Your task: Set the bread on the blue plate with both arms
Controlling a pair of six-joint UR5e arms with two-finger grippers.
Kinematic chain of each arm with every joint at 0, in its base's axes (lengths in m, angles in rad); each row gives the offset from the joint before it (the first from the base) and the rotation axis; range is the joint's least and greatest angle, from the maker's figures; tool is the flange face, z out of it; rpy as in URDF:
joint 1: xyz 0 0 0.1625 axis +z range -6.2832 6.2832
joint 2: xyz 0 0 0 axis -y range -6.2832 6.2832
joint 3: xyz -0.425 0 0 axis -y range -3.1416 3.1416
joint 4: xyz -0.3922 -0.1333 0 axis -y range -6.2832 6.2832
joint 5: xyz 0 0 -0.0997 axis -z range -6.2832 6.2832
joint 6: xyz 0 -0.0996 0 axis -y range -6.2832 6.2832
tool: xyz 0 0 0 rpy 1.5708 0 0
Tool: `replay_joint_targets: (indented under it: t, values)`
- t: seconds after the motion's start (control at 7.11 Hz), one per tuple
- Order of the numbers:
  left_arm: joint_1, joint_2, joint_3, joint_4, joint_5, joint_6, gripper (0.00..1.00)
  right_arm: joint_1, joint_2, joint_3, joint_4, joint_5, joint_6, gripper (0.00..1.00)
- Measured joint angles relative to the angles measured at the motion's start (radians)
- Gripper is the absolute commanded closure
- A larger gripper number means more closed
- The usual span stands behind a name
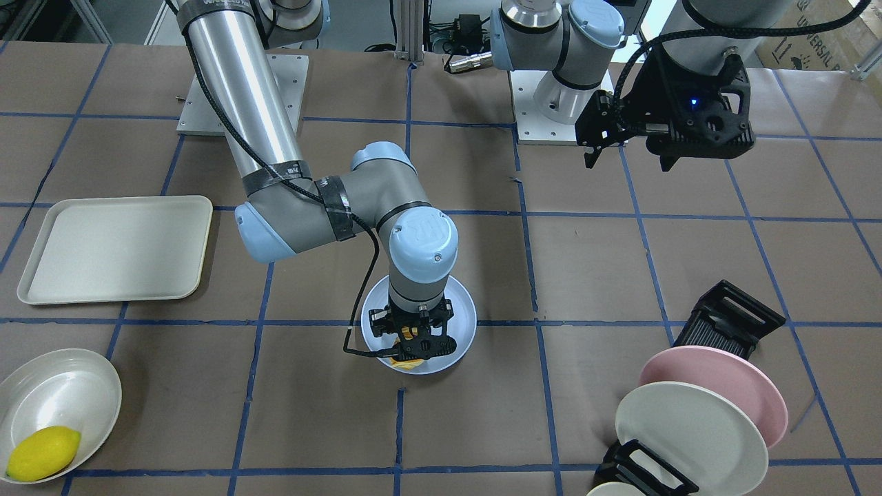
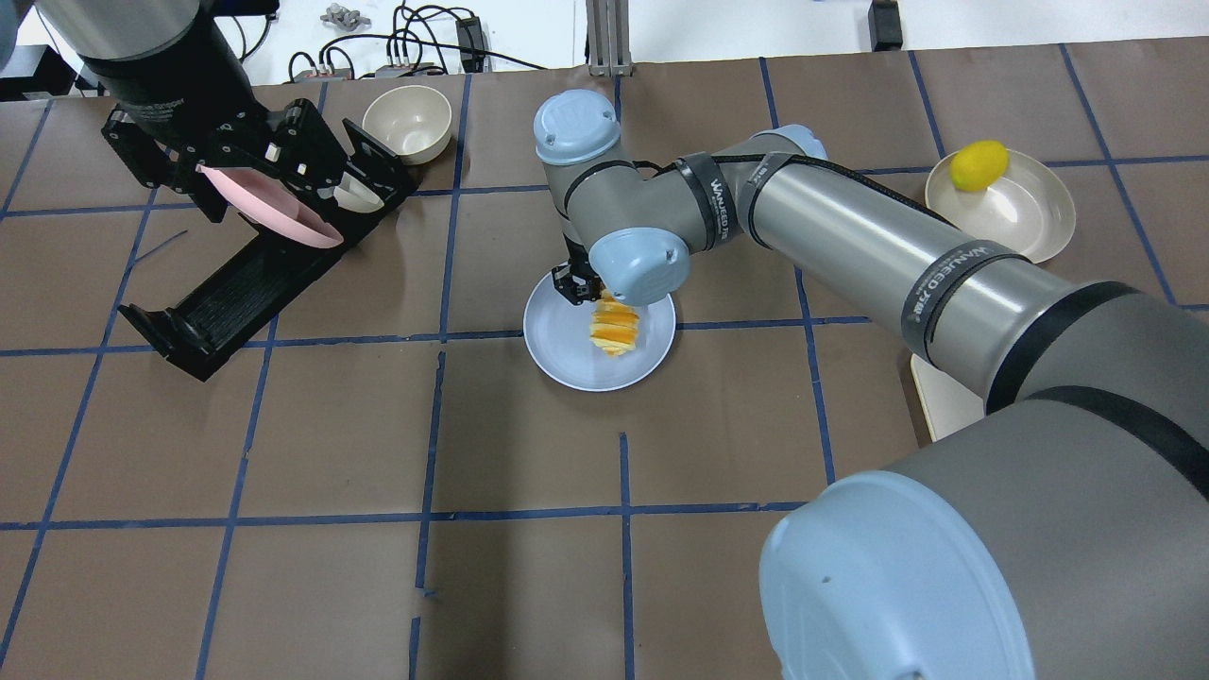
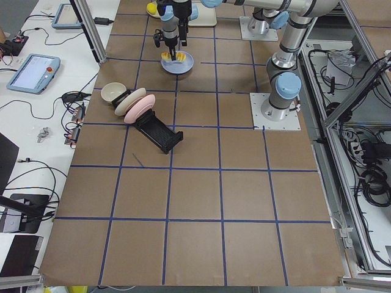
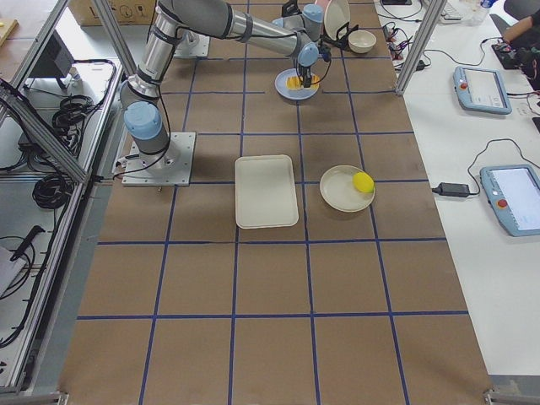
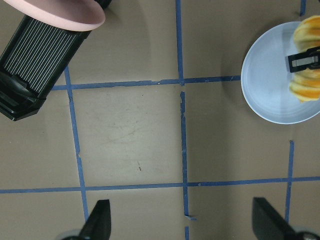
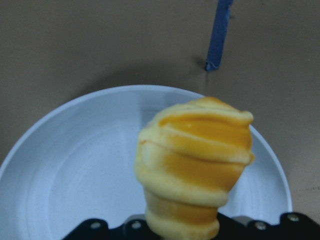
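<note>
The bread (image 2: pixel 614 331) is a cream loaf with orange stripes. It sits over the middle of the round blue plate (image 2: pixel 567 351), which lies on the table's centre. My right gripper (image 1: pixel 413 343) reaches down onto the plate and is shut on the middle of the bread (image 6: pixel 197 165). One end points out over the plate's floor (image 6: pixel 75 165). I cannot tell whether the bread touches the plate. My left gripper (image 1: pixel 628 162) is open and empty. It hangs high above the table, off to the side of the plate (image 5: pixel 265 85).
A black dish rack (image 1: pixel 730 320) holds a pink plate (image 1: pixel 716 386) and a cream plate (image 1: pixel 689 434). A cream tray (image 1: pixel 117 248) and a white bowl (image 1: pixel 58 393) with a lemon (image 1: pixel 43 451) lie on the other side. A small bowl (image 2: pixel 406 123) stands behind the rack.
</note>
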Motion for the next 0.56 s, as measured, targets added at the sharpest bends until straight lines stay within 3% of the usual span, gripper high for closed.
replay_joint_targets:
  t: [0.14, 0.28, 0.42, 0.56]
  values:
    - [0.0, 0.0, -0.002, 0.0, 0.0, 0.0, 0.0, 0.0, -0.001, 0.009, -0.016, 0.002, 0.002, 0.66]
    - [0.001, 0.0, -0.002, 0.001, 0.0, 0.001, 0.0, 0.0, -0.001, 0.012, -0.02, 0.002, 0.003, 0.15]
    - [0.003, 0.0, -0.002, 0.001, -0.001, 0.004, 0.0, 0.0, 0.001, 0.012, -0.019, -0.001, 0.004, 0.0]
    - [0.005, 0.0, -0.002, 0.002, -0.002, 0.005, 0.0, 0.0, 0.002, 0.012, -0.016, -0.004, 0.004, 0.0]
